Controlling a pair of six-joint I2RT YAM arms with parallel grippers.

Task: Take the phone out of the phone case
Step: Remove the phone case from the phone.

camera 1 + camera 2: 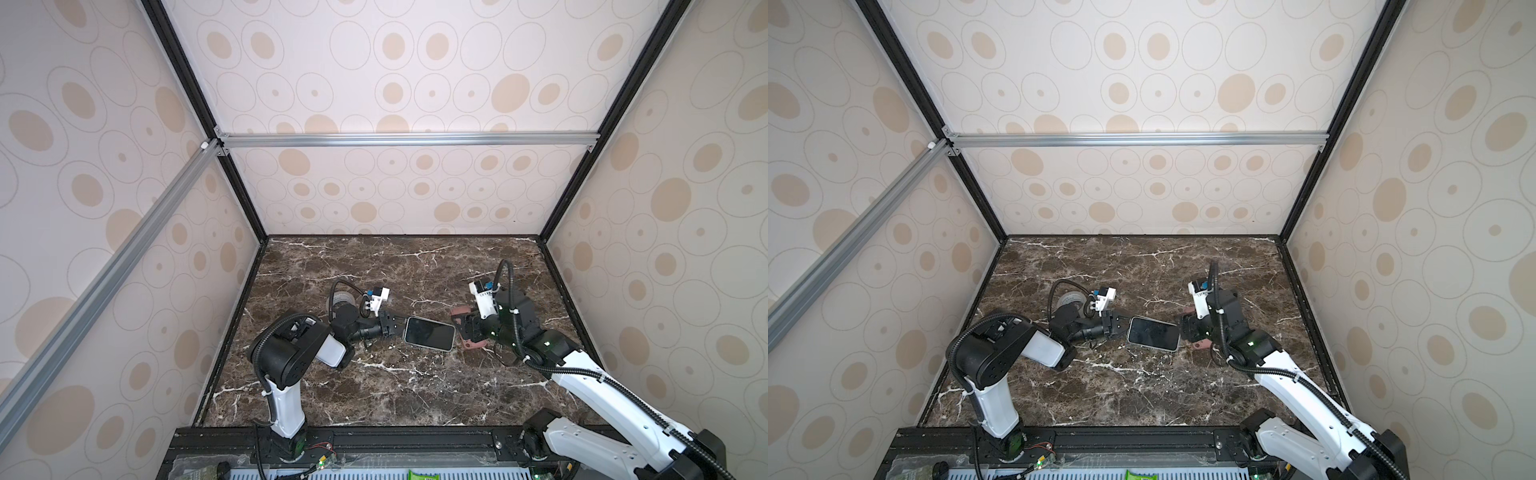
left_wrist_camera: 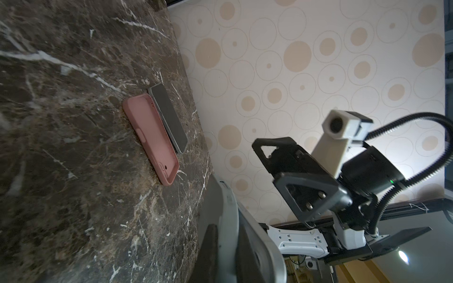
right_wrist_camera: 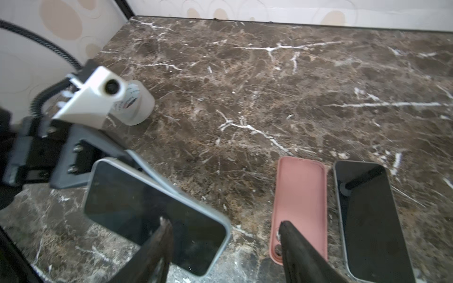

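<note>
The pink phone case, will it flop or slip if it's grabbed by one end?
Probably bendy: the pink phone case lies empty, a thin shell with nothing stiffening it. Likely light and grippy, given its matte finish. Lying flat on the marble table, it shouldn't roll or tip.

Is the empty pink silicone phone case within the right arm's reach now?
Probably yes: the open right gripper hangs above the case, with nothing covering it; a dark phone lies close beside.

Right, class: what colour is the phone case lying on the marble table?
Dusty pink. The phone case shows best in the right wrist view.
</note>
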